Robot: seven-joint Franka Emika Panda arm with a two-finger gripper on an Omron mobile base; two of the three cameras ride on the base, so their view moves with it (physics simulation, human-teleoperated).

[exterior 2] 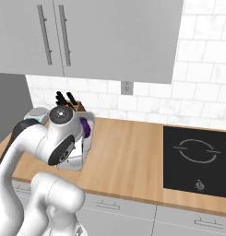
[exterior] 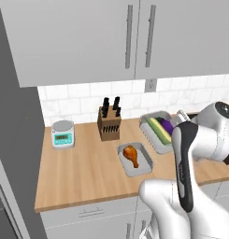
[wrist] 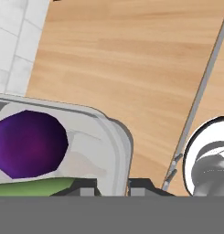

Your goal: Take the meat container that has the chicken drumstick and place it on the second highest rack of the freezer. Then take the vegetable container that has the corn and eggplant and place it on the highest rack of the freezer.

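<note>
Your pincer (wrist: 112, 186) grips the grey plastic vegetable tray's rounded rim (wrist: 124, 151) (glossy purple eggplant (wrist: 29, 144) inside), on the warm wood-grain worktop (wrist: 131, 59) by white tiled wall (wrist: 15, 41).

White glossy arm (exterior: 181, 196), rounded bulbous links. Long black inlay strip along one link. Dark grey round joint cap, pale ring at centre. Gripper (wrist: 112, 186) finger tips small, dark grey, blocky.

A wooden knife block (exterior: 109, 124) with black handles stands mid-frame on the wooden worktop (exterior: 83, 172), against the white tiled wall. A kitchen scale (exterior: 63, 134) sits left of it. A black cooktop (exterior 2: 197, 159) fills the right base view's right side.
</note>
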